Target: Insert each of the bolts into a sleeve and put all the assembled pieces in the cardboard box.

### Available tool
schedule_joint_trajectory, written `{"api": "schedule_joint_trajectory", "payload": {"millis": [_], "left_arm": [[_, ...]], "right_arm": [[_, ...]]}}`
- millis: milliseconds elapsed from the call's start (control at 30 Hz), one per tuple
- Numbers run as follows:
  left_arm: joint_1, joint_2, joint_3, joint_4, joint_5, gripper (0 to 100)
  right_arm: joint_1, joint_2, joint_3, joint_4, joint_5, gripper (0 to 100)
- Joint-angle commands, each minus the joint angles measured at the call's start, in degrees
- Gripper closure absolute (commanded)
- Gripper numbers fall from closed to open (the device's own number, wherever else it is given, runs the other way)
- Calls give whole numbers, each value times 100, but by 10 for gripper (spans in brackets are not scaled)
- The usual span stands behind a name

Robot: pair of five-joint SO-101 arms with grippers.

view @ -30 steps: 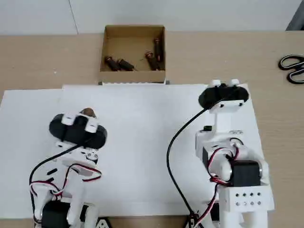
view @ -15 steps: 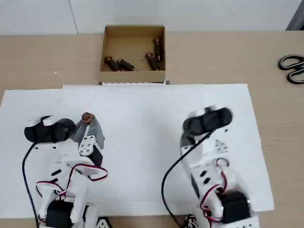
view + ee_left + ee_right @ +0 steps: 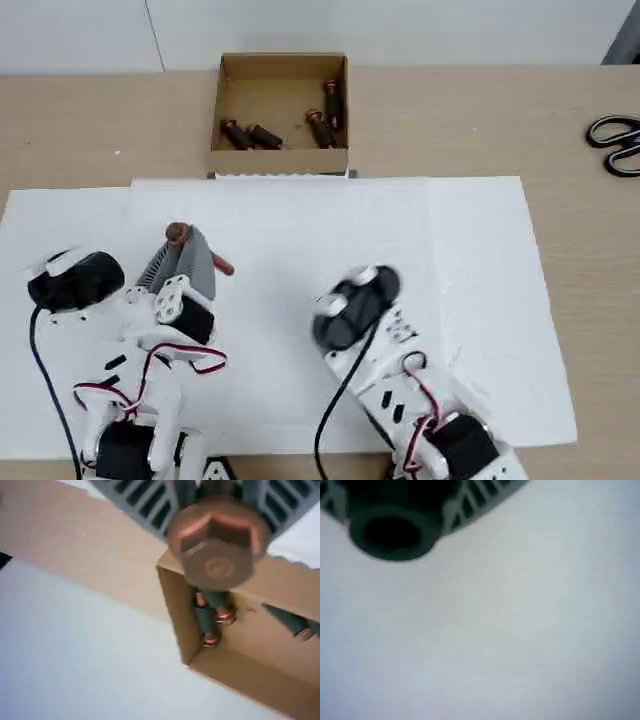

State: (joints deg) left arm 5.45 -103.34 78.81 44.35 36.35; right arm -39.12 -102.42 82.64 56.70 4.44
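My left gripper [image 3: 186,262] stands over the left part of the white paper, shut on a bolt [image 3: 179,234] with a copper hex head. In the left wrist view the bolt head [image 3: 218,550] sticks out between grey fingers [image 3: 134,496], facing the cardboard box [image 3: 176,611]. The box [image 3: 282,158] sits at the table's back and holds several assembled pieces [image 3: 250,134]. My right arm's wrist [image 3: 354,301] is low over the paper's front middle and hides its gripper from above. In the right wrist view that gripper [image 3: 400,500] is shut on a black sleeve [image 3: 395,531], open end showing.
A white paper sheet [image 3: 330,230] covers most of the wooden table between the arms and the box. Scissors [image 3: 616,143] lie at the far right edge. Black and red cables trail from both arms near the front edge.
The right arm has pulled back and swung left, from the paper's right side to its front middle. The left arm has turned left, baring its grey fingers and the bolt.
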Motion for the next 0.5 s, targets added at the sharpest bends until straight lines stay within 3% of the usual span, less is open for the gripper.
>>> {"api": "schedule_joint_trajectory", "payload": {"millis": [0,133,467], "left_arm": [[457,-79,-66,-229,62,994],[932,-79,-66,-211,580,994],[1662,-79,-31,-193,809,994]], "right_arm": [[-259,-48,-26,-136,176,996],[-268,-48,79,-136,211,996],[-312,-48,105,-136,387,996]]}}
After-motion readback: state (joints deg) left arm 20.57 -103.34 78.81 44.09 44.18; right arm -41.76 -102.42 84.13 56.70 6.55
